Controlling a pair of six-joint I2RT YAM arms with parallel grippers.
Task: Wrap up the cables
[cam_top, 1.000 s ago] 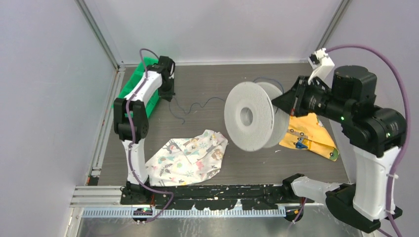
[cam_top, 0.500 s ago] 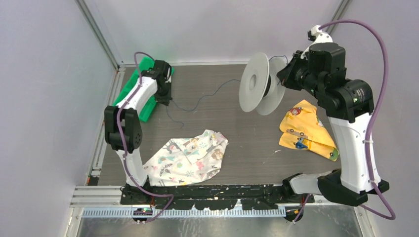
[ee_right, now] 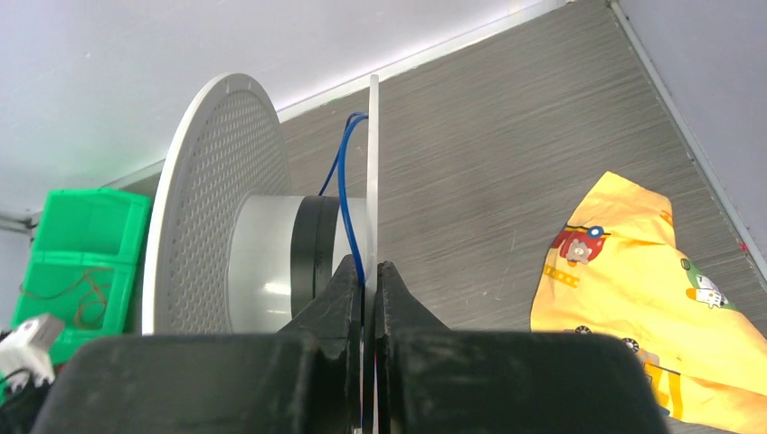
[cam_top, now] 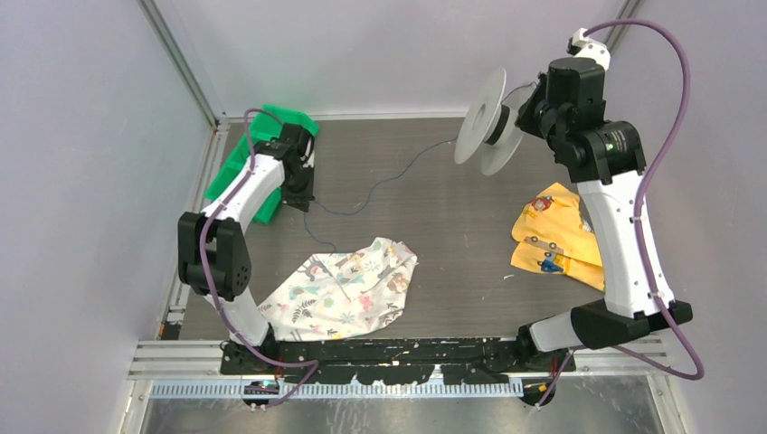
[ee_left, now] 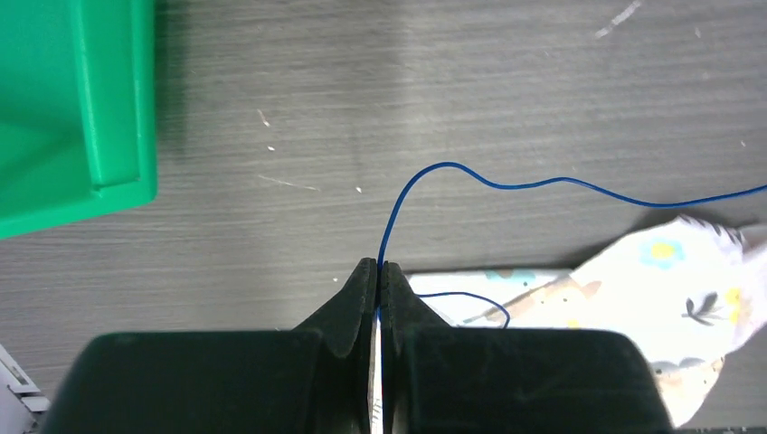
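Over the back of the table, right of centre, the spool (cam_top: 484, 122) hangs in the air with its discs on edge. The right gripper (ee_right: 371, 271) is clenched on the rim of one thin disc. The cable (cam_top: 407, 164) leaves the hub and runs in a slack line down and left across the table (cam_top: 434, 235). It ends at the left gripper (ee_left: 378, 276), whose jaws are pinched tight on the thread just above the tabletop. A short loose tail curls back towards the patterned cloth (cam_top: 348, 289) lying near the middle.

The hold on the spool looks the weakest point. It is gripped by a single disc edge, so a tug along the line could twist it in the fingers or pull it free. The wire is thread-thin, and a sharp pull could draw it out of the left jaws. If the line goes too slack, turns may ride over the disc rim instead of settling on the hub. The wrist view shows the blue strand passing close to the right fingertips, and I cannot tell whether it is trapped there. If it is, winding would bind. The tail could also catch on the patterned cloth.

No brand or readable writing shows. The yellow cloth (cam_top: 561, 240) on the right carries only cartoon prints, and the green bin (cam_top: 262, 149) at the far left is plain.
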